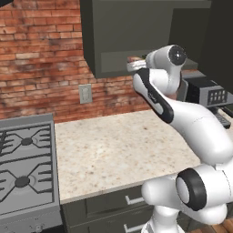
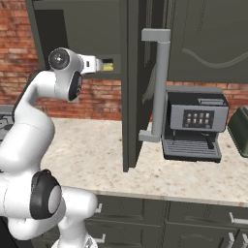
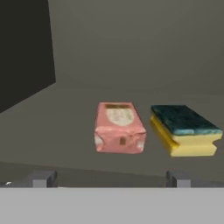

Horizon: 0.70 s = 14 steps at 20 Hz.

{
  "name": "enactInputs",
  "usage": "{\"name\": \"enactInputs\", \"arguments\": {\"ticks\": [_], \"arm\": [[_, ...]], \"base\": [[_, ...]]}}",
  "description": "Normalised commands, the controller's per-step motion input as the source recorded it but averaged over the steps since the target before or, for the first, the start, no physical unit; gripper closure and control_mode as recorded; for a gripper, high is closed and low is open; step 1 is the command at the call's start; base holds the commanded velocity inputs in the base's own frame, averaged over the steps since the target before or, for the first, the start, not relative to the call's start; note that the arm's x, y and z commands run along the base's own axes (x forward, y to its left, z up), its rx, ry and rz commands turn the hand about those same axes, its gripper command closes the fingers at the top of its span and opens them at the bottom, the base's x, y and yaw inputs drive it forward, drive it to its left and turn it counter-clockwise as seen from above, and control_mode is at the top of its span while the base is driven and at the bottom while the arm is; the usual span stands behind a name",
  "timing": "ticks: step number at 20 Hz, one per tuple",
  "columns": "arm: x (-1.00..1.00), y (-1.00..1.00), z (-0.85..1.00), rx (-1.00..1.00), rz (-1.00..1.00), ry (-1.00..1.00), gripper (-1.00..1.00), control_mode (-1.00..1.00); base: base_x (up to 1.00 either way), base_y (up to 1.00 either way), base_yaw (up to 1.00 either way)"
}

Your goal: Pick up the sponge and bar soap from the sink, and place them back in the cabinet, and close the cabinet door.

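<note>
In the hand view, centre frame, the bar soap [image 3: 119,127] lies on the cabinet [image 3: 131,52] floor, the sponge [image 3: 183,130] just right of it. The gripper [image 3: 110,178] hangs empty, jaws spread. Both look stowed; next, I'd guess, reach for the cabinet door [image 2: 131,87].

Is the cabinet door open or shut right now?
Open. The cabinet door stands edge-on, swung out over the counter, with the sponge visible inside.

the white arm [image 2: 34,135] rises from the base, bends at the elbow and reaches up and forward, wrist level. the gripper [image 3: 109,178] points straight ahead, its two dark fingertips [image 3: 43,178] spread wide apart, holding nothing.
</note>
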Motion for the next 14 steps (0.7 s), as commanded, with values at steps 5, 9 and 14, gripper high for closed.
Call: {"name": "enactInputs", "arguments": {"ticks": [5,9,14], "arm": [[-0.42,-0.01,0.02,0.00,0.00,0.00,-1.00,-1.00],[-0.47,-0.06,0.07,0.00,0.00,0.00,-1.00,-1.00],[-0.36,-0.02,0.19,0.00,-0.02,0.00,-1.00,-1.00]], "base": [[0.00,0.00,0.00],[0.00,0.00,0.00],[0.00,0.00,0.00]]}}
